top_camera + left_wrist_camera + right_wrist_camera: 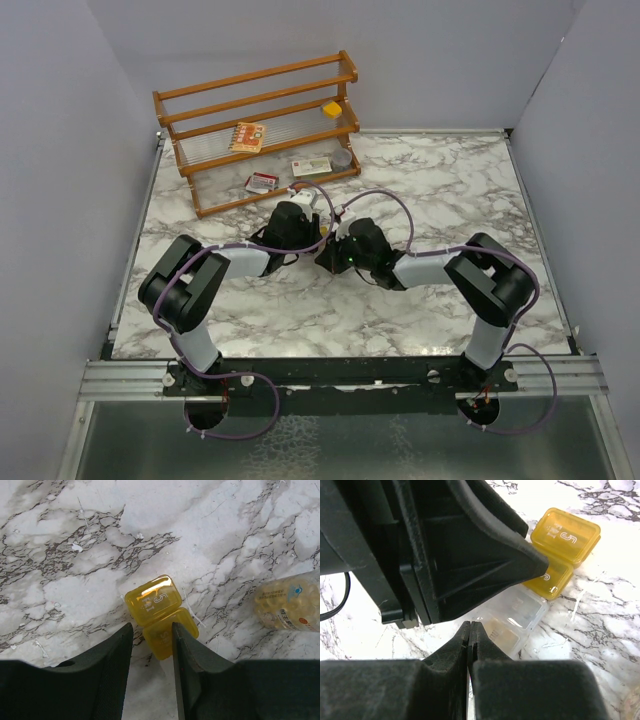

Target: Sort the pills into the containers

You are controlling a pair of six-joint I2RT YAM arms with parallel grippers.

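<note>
A small yellow squarish box (152,599) marked "5" lies on the marble with a second yellow compartment (162,639) joined to its near side. My left gripper (152,640) hovers over that compartment, jaws apart. The right finger overlaps it and the left finger stands clear. A round translucent jar (290,605) holding pale yellowish pills lies on its side to the right. In the right wrist view my right gripper (470,626) is shut on nothing, just before a clear box (520,611) that adjoins the yellow box (565,534). Both grippers meet mid-table (325,232).
A wooden rack (260,105) stands at the back left with a printed card packet (247,136) and a small yellow item (332,108) on its shelves. Two more packets (262,182) (310,167) and a round grey tin (342,157) sit by its foot.
</note>
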